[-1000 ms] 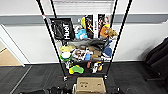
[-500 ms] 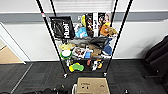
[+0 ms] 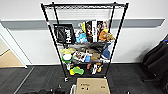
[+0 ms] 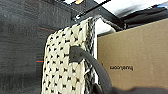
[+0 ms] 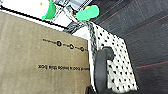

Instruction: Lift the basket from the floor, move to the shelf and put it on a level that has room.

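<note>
The cream woven basket [image 4: 62, 75] hangs from its dark end handles [image 4: 85, 60], a brown cardboard box [image 4: 132, 55] inside it. My left gripper [image 4: 100, 88] grips one handle. My right gripper [image 5: 96, 90] holds the other handle [image 5: 101, 67] at the basket's opposite end [image 5: 117, 57]. In the head view the box [image 3: 92, 86] sits low, just before the black wire shelf [image 3: 50, 45]. The shelf's top level [image 3: 85, 5] is bare. Dark grey carpet floor [image 3: 40, 77] lies below.
The shelf's middle and lower tiers hold packets, books and toys [image 3: 85, 35]. A white wall with a grey band [image 3: 25, 23] is behind it. Dark bags [image 3: 157, 60] stand to the right. Tan wood flooring [image 3: 8, 60] shows through a doorway on the left.
The whole head picture has shifted down a little, so the shelf's top tier now shows: the camera moved. The box stays at the bottom edge.
</note>
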Robot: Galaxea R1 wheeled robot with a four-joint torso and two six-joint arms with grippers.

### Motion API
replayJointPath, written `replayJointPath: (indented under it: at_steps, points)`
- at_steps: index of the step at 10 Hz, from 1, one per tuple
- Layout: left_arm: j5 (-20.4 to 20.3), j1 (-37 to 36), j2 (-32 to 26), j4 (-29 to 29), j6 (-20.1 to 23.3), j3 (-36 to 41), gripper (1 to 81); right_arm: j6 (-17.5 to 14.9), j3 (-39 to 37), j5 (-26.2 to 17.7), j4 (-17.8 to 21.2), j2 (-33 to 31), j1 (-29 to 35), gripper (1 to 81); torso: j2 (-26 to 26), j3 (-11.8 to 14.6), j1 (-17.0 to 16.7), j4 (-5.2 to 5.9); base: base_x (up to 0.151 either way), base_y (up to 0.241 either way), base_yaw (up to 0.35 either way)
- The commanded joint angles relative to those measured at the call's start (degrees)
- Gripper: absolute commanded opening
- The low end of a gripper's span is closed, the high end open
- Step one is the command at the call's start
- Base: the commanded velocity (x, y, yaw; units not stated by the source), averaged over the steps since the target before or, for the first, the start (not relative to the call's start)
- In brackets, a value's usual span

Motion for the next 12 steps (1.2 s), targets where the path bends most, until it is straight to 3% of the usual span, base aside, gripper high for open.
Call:
replayJointPath:
  at_steps: [1, 4, 5, 12]
  points:
    - [1.93, -6.64, -6.26, -1.13, 0.57, 4.55, 1.0, 0.09, 4.81, -1.12, 0.76, -6.32, 4.68, 1.0, 5.57, 3.92, -3.61, 0.0, 0.0, 0.0, 0.0]
    - [-0.53, -4.97, -7.95, -1.04, 0.75, 7.02, 1.0, 0.09, 6.84, -1.03, 0.76, -8.1, 4.41, 1.0, 11.41, 6.66, -7.47, 0.0, 0.0, 0.0, 0.0]
    - [-0.53, -4.36, -7.78, -0.87, 0.84, 7.02, 1.0, 0.09, 6.93, -1.03, 0.76, -8.1, 4.41, 1.0, 13.4, 4.68, -8.79, 0.0, 0.0, 0.0, 0.0]
    - [-0.71, -4.18, -1.45, -0.69, 0.57, 5.7, 1.0, 0.17, 6.67, -1.38, 0.76, -3.89, 6.08, 1.0, 26.23, 5.57, -17.2, 0.0, 0.0, 0.0, 0.0]
